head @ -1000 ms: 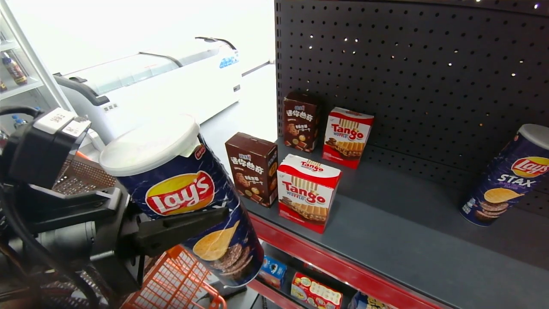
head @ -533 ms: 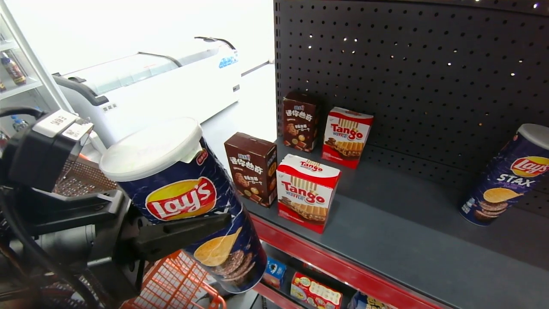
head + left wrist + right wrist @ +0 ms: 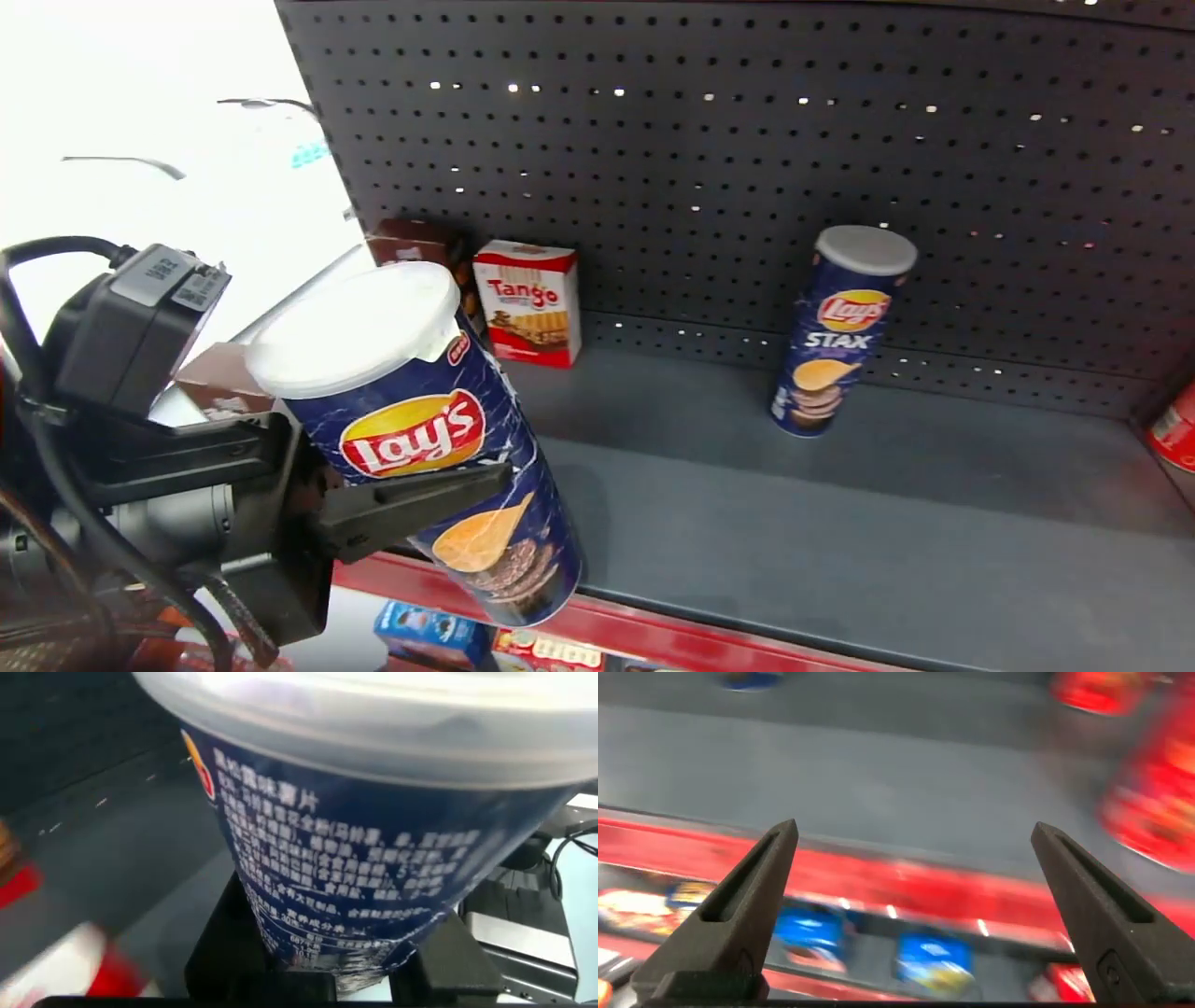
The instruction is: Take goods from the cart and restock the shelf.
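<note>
Chip can [image 3: 420, 439], blue with a white lid, is clamped around its middle by the left gripper [image 3: 448, 485], fingers pressed against its sides. The can tilts, its base over the red front edge of the shelf [image 3: 794, 523], at the shelf's left end. The right gripper [image 3: 915, 835] is spread wide and holds nothing, near the shelf's front edge. Farther back, a second can [image 3: 836, 331] stands against the pegboard [image 3: 747, 140]. A wafer box [image 3: 527, 301] and a brown box [image 3: 411, 245] stand at the back left.
</note>
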Motion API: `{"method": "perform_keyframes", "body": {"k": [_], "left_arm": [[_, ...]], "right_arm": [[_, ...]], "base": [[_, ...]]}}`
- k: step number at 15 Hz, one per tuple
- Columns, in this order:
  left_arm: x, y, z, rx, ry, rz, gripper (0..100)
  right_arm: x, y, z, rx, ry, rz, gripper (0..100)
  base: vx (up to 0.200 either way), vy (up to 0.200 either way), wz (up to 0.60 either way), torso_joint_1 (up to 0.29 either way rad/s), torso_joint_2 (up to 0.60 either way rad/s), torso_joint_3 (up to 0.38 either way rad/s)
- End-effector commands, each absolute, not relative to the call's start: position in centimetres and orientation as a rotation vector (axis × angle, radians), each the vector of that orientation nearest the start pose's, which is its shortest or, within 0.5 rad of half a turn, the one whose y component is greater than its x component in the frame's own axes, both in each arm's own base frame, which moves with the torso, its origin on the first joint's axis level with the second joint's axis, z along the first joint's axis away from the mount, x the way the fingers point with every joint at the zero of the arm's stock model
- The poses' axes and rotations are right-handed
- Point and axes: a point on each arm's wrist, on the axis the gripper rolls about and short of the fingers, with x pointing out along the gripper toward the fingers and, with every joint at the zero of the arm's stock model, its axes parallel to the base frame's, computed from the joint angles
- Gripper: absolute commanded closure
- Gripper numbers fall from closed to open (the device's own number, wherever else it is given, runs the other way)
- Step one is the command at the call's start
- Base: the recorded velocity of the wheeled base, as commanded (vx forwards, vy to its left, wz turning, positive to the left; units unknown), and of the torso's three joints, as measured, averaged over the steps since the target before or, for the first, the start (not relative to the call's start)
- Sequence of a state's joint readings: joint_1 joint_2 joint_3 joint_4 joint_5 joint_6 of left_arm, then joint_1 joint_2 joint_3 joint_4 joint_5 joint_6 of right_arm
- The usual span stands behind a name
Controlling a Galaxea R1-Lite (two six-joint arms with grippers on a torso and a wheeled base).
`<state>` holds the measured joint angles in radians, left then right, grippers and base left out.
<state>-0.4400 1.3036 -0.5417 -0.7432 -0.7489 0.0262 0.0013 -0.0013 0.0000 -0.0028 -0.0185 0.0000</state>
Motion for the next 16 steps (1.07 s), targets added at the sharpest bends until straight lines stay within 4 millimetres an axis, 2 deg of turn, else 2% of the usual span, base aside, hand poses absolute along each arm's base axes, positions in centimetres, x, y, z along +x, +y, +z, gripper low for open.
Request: {"method": "perform_keyframes", "body": {"k": [1, 2, 8, 9, 16], "left_arm": [[17.1, -9.71, 22.08, 0.019, 0.007, -1.187, 100], [17.07, -9.7, 22.11, 0.018, 0.006, -1.187, 100], [16.92, -9.53, 21.89, 0.019, 0.012, -1.181, 100], [16.9, -9.52, 21.85, 0.018, 0.014, -1.183, 100], [16.86, -9.4, 21.8, 0.017, 0.014, -1.175, 100]], "right_arm": [[-2.28, -0.04, 7.58, -0.002, -0.003, -0.017, 0], [-2.28, -0.04, 7.58, 0.0, -0.003, -0.017, 0], [-2.28, -0.04, 7.58, 0.0, -0.003, -0.017, 0], [-2.28, -0.04, 7.58, 0.0, -0.003, -0.017, 0], [-2.28, -0.04, 7.58, 0.0, -0.003, -0.017, 0]], "base": [[0.0, 0.0, -0.6, -0.007, 0.0, -0.002], [0.0, 0.0, -0.6, 0.002, 0.01, 0.002], [0.0, 0.0, 0.0, 0.0, 0.0, 0.0], [0.0, 0.0, -0.6, 0.002, 0.0, 0.007], [0.0, 0.0, 0.0, 0.0, 0.0, 0.0]]}}
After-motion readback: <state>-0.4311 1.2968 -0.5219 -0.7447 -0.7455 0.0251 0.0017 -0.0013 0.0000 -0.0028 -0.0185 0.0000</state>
